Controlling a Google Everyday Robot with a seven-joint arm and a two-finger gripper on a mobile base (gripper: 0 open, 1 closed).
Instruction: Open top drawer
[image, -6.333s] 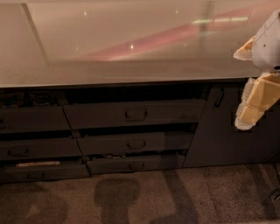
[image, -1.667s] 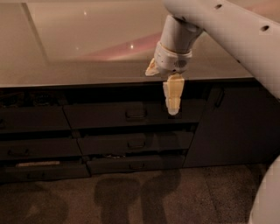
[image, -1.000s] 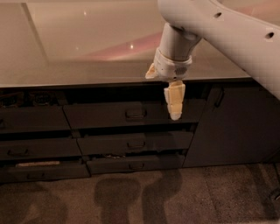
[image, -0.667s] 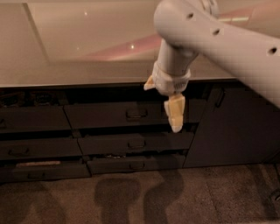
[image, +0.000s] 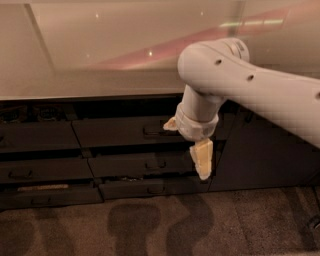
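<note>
The top drawer (image: 120, 132) is the wide dark front in the middle column, just under the counter's edge, with a small bar handle (image: 152, 130) at its centre. It looks shut. My cream-coloured gripper (image: 202, 161) hangs down from the white arm (image: 240, 85). It is in front of the drawer's right end, to the right of the handle and a little below it, at the level of the second drawer. The arm hides part of the top drawer's right half.
A pale glossy counter top (image: 100, 75) runs above the drawers. Two narrower dark drawers (image: 140, 165) (image: 150, 189) sit below the top one. More drawers (image: 35, 137) stand at the left, a tall dark cabinet door (image: 265, 155) at the right. The floor is carpet (image: 150, 225).
The arm has swung in from the right to the middle. Over the last second the gripper has dropped lower and slightly right, from the top drawer's level to the second drawer's.
</note>
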